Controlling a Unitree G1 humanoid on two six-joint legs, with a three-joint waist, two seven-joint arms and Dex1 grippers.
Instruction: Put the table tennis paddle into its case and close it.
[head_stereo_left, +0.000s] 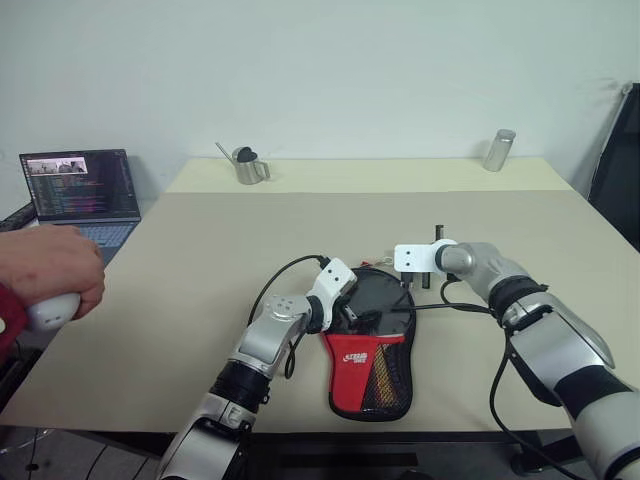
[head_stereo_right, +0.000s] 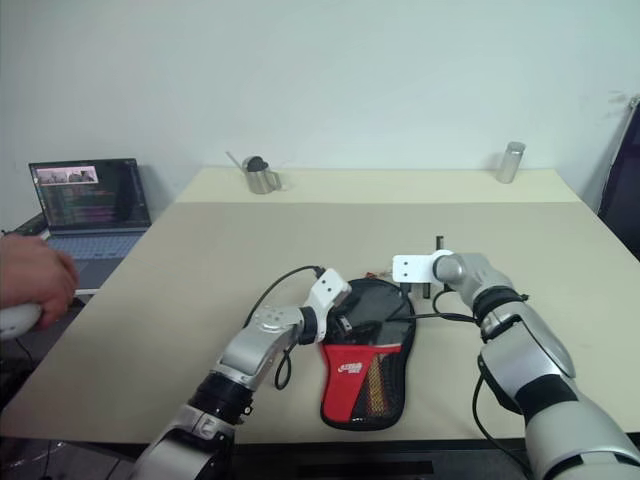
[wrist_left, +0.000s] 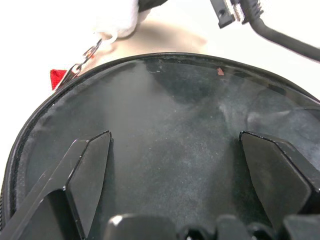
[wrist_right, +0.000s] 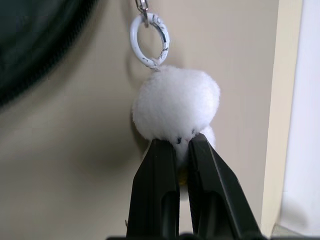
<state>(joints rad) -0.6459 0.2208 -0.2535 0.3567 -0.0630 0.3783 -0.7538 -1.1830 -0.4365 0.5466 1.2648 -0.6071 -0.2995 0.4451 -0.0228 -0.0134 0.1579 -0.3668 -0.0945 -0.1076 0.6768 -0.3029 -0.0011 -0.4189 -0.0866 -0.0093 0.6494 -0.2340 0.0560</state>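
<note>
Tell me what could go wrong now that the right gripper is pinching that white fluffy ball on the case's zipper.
1. The right gripper holds only the edge of the white pom-pom; the soft fluff could slip out on a pull.
2. The pom-pom hangs from a thin white ring and chain; a hard tug might break them instead of moving the zipper.
3. The left gripper is open over the case, not clamping it, so the case may slide across the table.

Bright, even indoor light, soft faint shadows (close wrist-view foregrounds slightly blurred).
</note>
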